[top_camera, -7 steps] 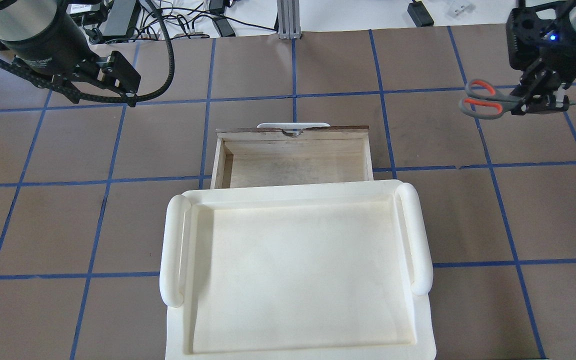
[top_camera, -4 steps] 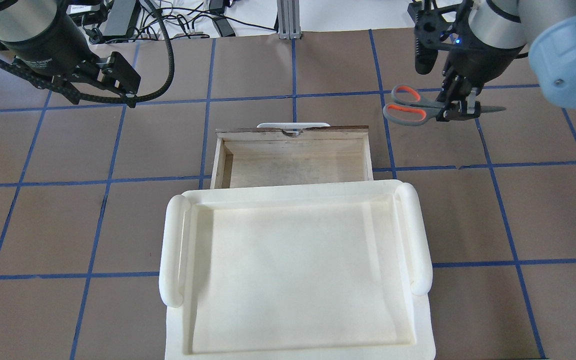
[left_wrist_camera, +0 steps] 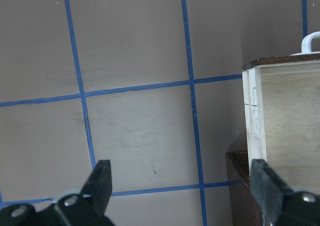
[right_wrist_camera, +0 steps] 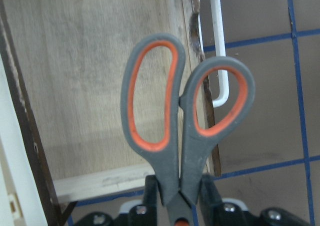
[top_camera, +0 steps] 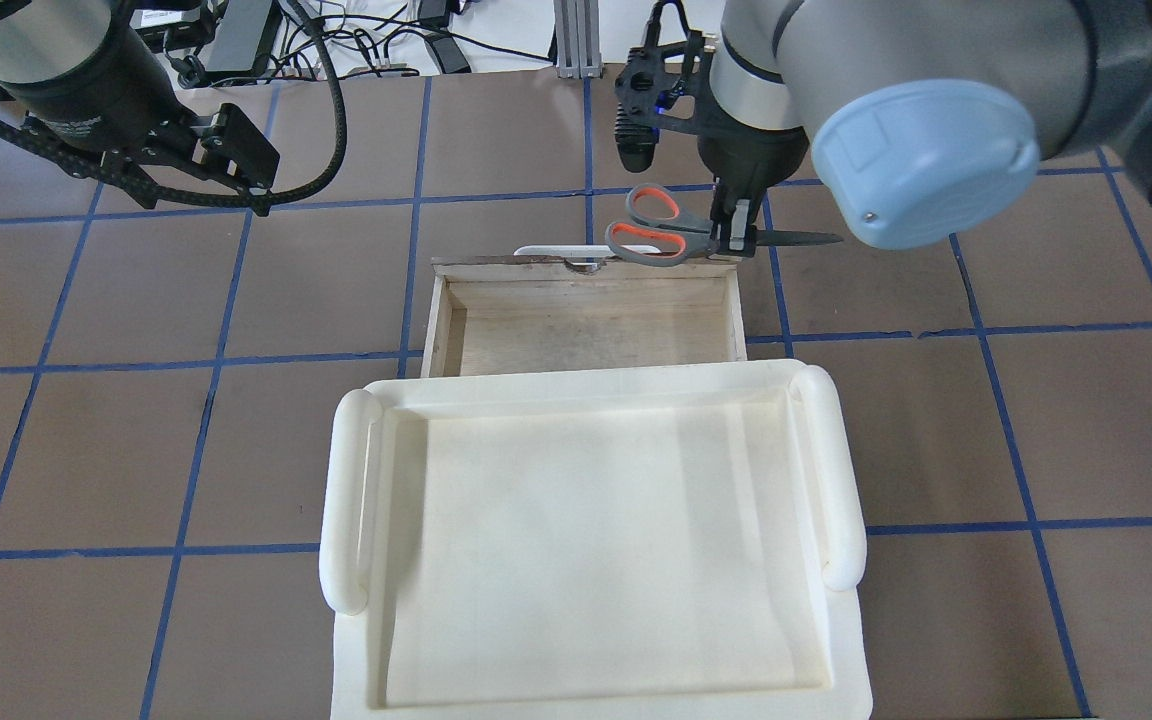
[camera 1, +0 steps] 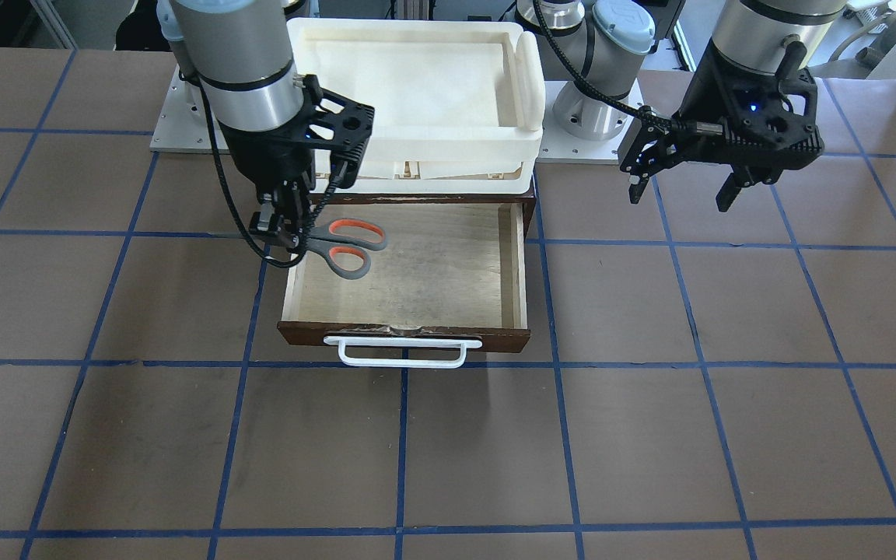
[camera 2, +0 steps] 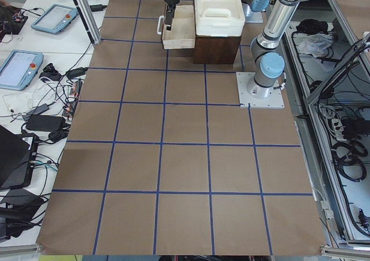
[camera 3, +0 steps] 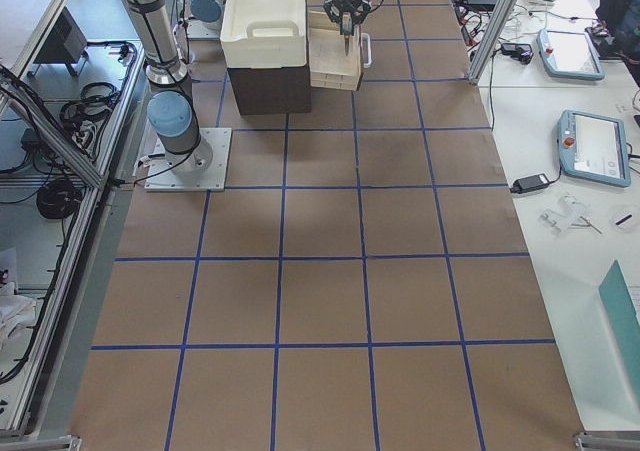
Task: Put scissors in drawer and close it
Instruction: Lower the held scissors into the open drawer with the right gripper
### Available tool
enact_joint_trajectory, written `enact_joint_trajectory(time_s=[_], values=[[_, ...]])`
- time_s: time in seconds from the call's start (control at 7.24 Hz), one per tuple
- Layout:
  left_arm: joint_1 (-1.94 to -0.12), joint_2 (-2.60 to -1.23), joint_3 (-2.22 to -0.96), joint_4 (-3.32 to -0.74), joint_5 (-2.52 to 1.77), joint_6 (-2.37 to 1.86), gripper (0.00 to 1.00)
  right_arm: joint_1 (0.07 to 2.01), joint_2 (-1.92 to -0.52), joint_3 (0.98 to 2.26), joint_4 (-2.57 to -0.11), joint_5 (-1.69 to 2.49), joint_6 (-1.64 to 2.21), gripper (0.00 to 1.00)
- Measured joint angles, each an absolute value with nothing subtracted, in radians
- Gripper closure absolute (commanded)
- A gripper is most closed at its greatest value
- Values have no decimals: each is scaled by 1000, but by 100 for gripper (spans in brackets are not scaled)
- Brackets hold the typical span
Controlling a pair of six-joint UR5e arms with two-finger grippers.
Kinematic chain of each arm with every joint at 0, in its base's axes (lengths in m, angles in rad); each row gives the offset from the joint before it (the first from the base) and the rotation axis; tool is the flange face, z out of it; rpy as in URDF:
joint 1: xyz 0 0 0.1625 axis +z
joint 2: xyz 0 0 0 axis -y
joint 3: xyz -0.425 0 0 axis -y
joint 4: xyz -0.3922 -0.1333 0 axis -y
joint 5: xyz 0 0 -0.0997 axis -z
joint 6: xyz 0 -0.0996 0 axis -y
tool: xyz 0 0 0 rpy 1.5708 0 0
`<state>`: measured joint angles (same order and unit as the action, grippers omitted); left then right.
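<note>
The shallow dark-fronted wooden drawer stands open. The right end effector, clamped on the small grey, orange-lined scissors, has swept in from the right to hover over the drawer's right front corner, so lowering them looks next. The left end effector hangs wide open, empty.

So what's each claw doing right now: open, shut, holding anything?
Left gripper: open, holding nothing.
Right gripper: closed on the scissors.
</note>
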<state>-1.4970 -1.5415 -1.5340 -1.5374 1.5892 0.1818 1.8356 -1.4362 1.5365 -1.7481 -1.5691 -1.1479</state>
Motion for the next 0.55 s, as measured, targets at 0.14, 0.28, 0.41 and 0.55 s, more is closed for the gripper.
enact_joint_trajectory(time_s=[0.14, 0.28, 0.41, 0.55], values=[[-1494, -1541, -1533, -1541, 1589, 182, 0, 1885, -1389, 1513, -1762, -1569, -1114, 85], [-1488, -1541, -1533, -1543, 1589, 183, 0, 1927, -1350, 1505, -1782, -1569, -1094, 85], [-1480, -1541, -1533, -1547, 1588, 184, 0, 1960, -1317, 1503, -1796, -1569, -1077, 85], [-1475, -1541, -1534, -1551, 1587, 184, 0, 1980, -1288, 1503, -1815, -1568, -1066, 85]])
